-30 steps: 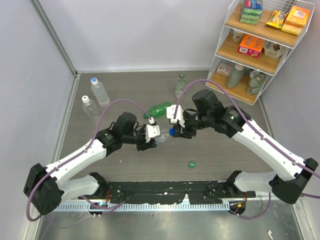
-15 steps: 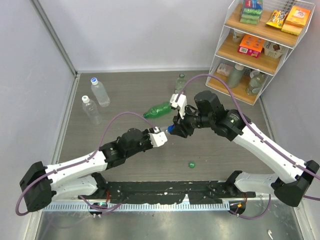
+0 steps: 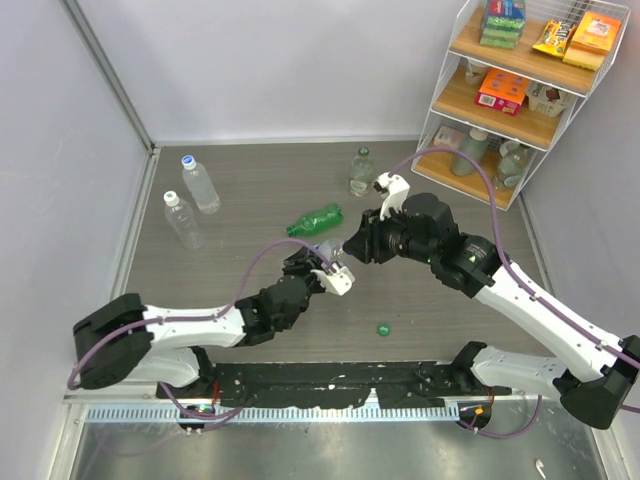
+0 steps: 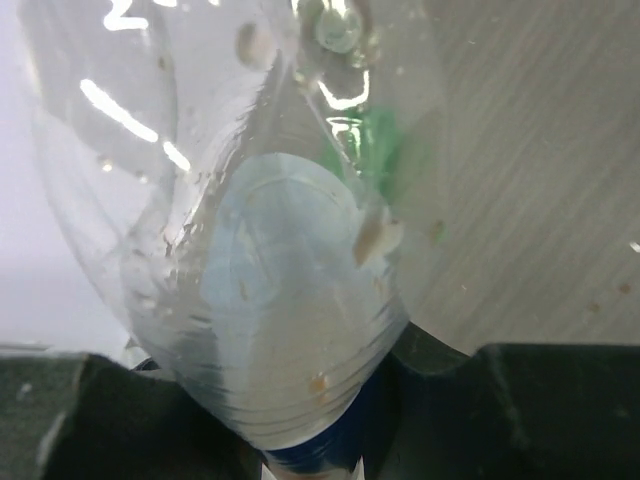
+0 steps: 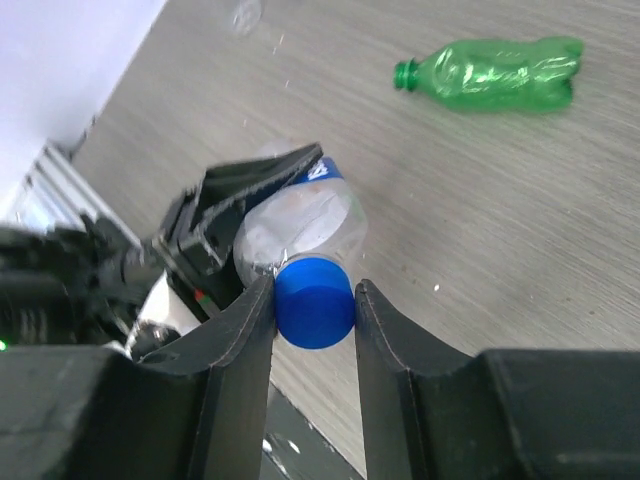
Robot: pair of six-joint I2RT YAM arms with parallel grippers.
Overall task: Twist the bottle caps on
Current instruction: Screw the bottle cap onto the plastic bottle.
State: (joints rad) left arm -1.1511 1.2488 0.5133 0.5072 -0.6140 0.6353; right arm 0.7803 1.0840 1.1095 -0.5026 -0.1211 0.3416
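Near the middle of the desk the left gripper (image 3: 314,266) had the cola-label bottle (image 5: 297,228) grasped by its body and held it tilted up off the surface. The right gripper (image 5: 313,288) was clenched on the blue cap (image 5: 315,312), which sat right at the bottle's mouth. Just beyond them, toward the far edge, the green bottle (image 3: 318,218) lay on its side with its neck open. The green cap (image 3: 383,328) lay loose nearer the near edge, well apart from both grippers.
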